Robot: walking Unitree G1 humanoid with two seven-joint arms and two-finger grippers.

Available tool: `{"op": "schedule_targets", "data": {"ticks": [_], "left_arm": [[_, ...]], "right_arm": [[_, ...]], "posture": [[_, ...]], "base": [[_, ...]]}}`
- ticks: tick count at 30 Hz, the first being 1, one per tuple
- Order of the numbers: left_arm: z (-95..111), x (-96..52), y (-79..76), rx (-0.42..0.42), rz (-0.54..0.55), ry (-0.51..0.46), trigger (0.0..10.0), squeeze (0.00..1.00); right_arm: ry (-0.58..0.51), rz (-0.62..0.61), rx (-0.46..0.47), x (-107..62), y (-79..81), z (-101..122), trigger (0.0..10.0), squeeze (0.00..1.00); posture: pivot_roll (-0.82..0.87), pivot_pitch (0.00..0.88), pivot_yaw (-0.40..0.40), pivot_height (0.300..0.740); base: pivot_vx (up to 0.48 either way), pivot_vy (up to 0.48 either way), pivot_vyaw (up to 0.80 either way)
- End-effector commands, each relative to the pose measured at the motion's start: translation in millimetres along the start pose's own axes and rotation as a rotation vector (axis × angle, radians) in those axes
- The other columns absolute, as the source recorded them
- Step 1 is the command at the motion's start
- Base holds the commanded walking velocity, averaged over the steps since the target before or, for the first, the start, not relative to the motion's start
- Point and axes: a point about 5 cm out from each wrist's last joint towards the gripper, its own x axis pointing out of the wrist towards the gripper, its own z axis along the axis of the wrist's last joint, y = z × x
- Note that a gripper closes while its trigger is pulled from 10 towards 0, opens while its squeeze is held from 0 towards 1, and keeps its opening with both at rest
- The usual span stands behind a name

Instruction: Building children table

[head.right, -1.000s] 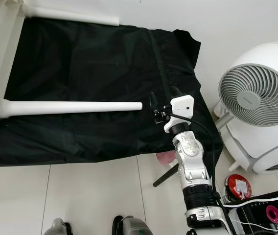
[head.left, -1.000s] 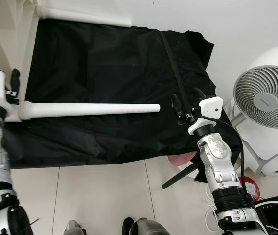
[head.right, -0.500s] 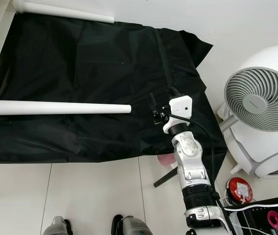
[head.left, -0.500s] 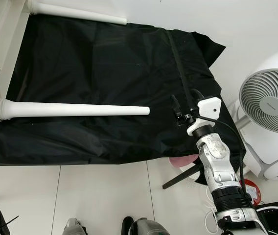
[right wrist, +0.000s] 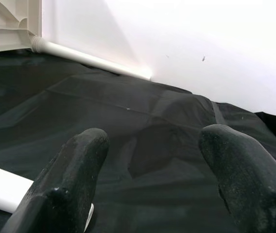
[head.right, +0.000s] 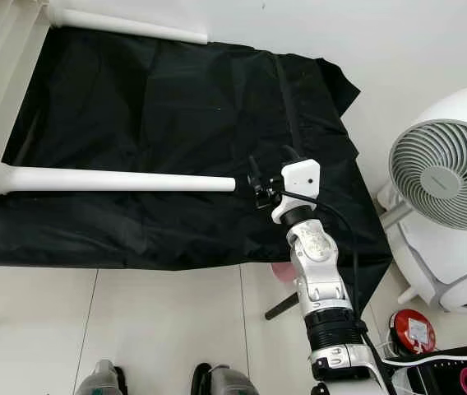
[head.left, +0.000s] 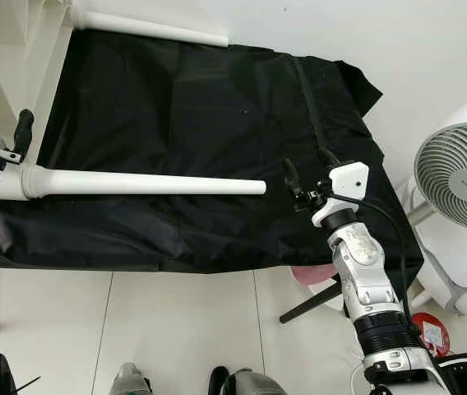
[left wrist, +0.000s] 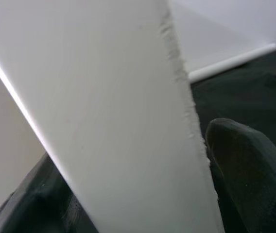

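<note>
Table leg (head.left: 143, 182): long white round stick, lies flat across the black cloth (head.left: 184, 107), thick end to the robot's left, thin end toward the right.
2nd leg (head.left: 147, 27): another white stick, lies at the far edge of the cloth, by the white table frame (head.left: 20, 49) in the far left corner.
Right gripper (head.left: 303, 179): hangs over the cloth, just past the thin end of the table leg, not touching it. Fingers (right wrist: 70, 179) spread apart, nothing between them. In the right wrist view the leg's white tip (right wrist: 2, 194) sits beside one finger.
Left gripper (head.left: 10, 146): at the thick end of the table leg, by the frame. One black finger sticks up next to the leg's collar. In the left wrist view a wide white piece (left wrist: 104, 121) sits right against a black finger (left wrist: 250, 165). Can't tell if the fingers are squeezed on it or loose.
Fan (head.right: 447, 164): big, round, white, on the floor to the right of the cloth, well apart from the leg.
Floor (head.left: 176, 329): white tiles, near side of the cloth.
</note>
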Motion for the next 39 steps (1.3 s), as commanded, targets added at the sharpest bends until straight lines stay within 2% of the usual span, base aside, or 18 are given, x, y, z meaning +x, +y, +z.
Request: {"op": "schedule_targets", "data": {"ticks": [1,5,12,14,21,24,28,32,34,39], "left_arm": [[6,-1.6,-4.5,0.056,-0.006,0.015,10.0,0.00],[7,-2.8,-4.7,0.064,-0.005,0.019,10.0,0.00],[18,-20.1,0.6,0.086,-0.024,0.026,10.0,0.00],[18,-26.4,4.9,0.127,-0.042,0.040,10.0,0.00],[19,-25.0,13.6,0.172,-0.040,0.047,10.0,0.00],[19,-23.3,10.1,0.203,-0.071,0.051,10.0,0.00],[18,-23.5,3.6,0.200,-0.077,0.065,10.0,0.00],[18,-25.5,2.9,0.222,-0.081,0.086,10.0,0.00],[16,-26.0,5.8,0.254,-0.071,0.100,10.0,0.00],[7,-23.8,27.8,0.345,0.022,0.159,10.0,0.00]], "right_arm": [[0.015,-0.007,0.000,-3.7,-2.1,-4,10.0,0.00],[0.015,-0.007,0.000,-3.9,-2.0,-4,10.0,0.00],[0.017,-0.004,0.004,-4.7,-0.7,-5,10.0,0.00],[0.020,0.007,0.010,-3.2,1.4,-6,10.0,0.00],[0.020,0.032,0.020,0.3,6.2,-7,10.0,0.00],[0.018,0.044,0.027,1.9,9.3,-7,10.0,0.00],[0.018,0.045,0.028,0.9,10.7,-8,10.0,0.00],[0.020,0.039,0.029,-0.2,9.9,-8,10.0,0.00],[0.020,0.038,0.029,-0.7,9.3,-8,10.0,0.00],[0.015,0.033,0.032,1.0,9.5,-8,10.0,0.00]], "posture": [[0.04,0.134,-0.123,0.740],[0.04,0.134,-0.123,0.740],[0.06,0.126,-0.126,0.740],[0.07,0.124,-0.134,0.740],[0.09,0.118,-0.142,0.740],[0.09,0.116,-0.137,0.740],[0.08,0.119,-0.133,0.740],[0.08,0.124,-0.133,0.740],[0.09,0.125,-0.133,0.740],[0.09,0.127,-0.126,0.740]], "base": [[0.000,0.000,0.00],[0.000,0.000,0.00],[0.000,0.000,0.00],[0.000,0.000,0.00],[0.000,0.000,0.00],[0.000,0.000,0.00],[0.000,0.000,0.00],[0.000,0.000,0.00],[0.000,0.000,0.00],[0.000,0.000,0.00]]}}
